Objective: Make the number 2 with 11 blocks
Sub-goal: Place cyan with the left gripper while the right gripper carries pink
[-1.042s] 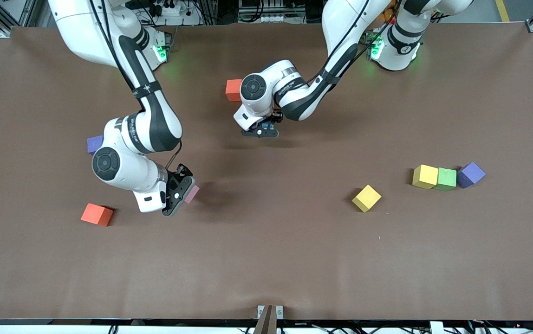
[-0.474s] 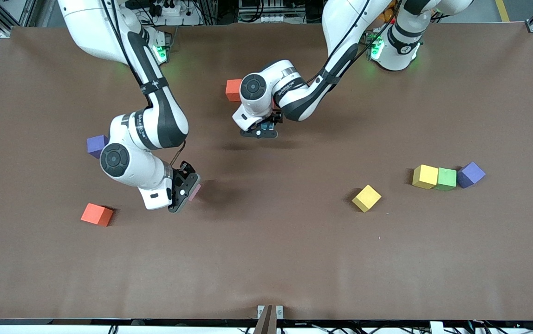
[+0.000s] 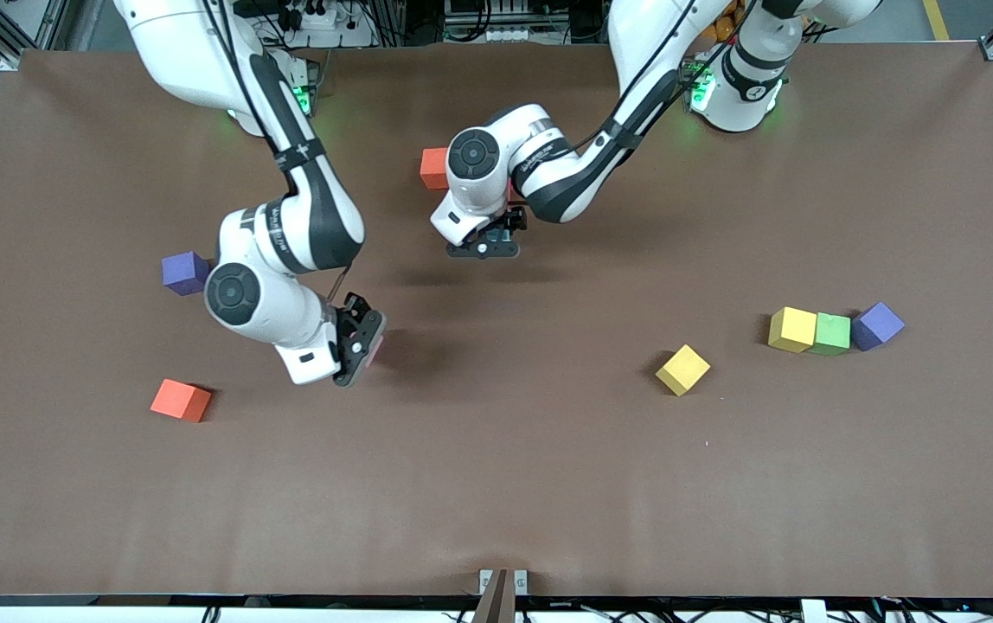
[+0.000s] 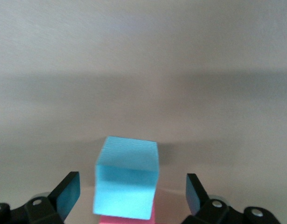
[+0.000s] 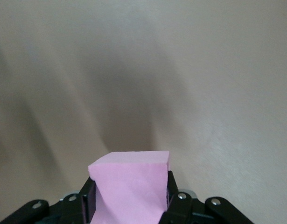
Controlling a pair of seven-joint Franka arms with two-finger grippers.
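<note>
Brown table; right gripper hides its pink block.

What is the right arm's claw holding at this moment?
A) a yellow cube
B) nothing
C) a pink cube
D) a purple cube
C: the right wrist view shows the right claw shut on a pink cube, its fingers pressed against two sides of it.

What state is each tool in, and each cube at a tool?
left tool: open, low over the light blue cube.
light blue cube: resting on the table between the open fingers, not gripped.
right tool: shut on the pink cube.
pink cube: clamped, held above the table.
</note>
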